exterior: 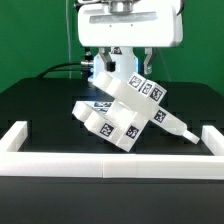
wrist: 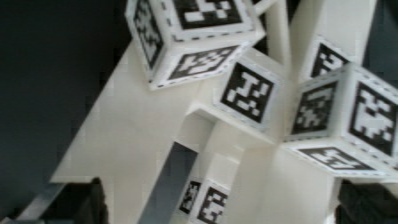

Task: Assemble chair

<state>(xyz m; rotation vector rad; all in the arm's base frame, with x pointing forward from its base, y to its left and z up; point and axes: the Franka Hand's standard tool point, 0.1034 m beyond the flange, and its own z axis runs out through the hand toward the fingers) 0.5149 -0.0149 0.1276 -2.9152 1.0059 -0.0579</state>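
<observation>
The chair (exterior: 122,110) is a partly joined cluster of white blocky pieces with black-and-white marker tags. It lies tilted on the black table at the middle of the exterior view. One thin piece (exterior: 183,132) sticks out toward the exterior view's right. My gripper (exterior: 126,66) hangs straight above it, fingers pointing down at the cluster's top. In the wrist view the chair (wrist: 214,120) fills the picture. The gripper (wrist: 214,205) is open, with a dark fingertip (wrist: 68,200) at each side and a white tagged chair piece between them. I cannot tell whether the fingers touch it.
A long low white border rail (exterior: 110,162) runs across the table, with black tabletop still in front of it. It has short side arms running back at the exterior view's left (exterior: 15,135) and right (exterior: 211,140). Black cables (exterior: 60,68) trail behind the arm. A green backdrop stands at the rear.
</observation>
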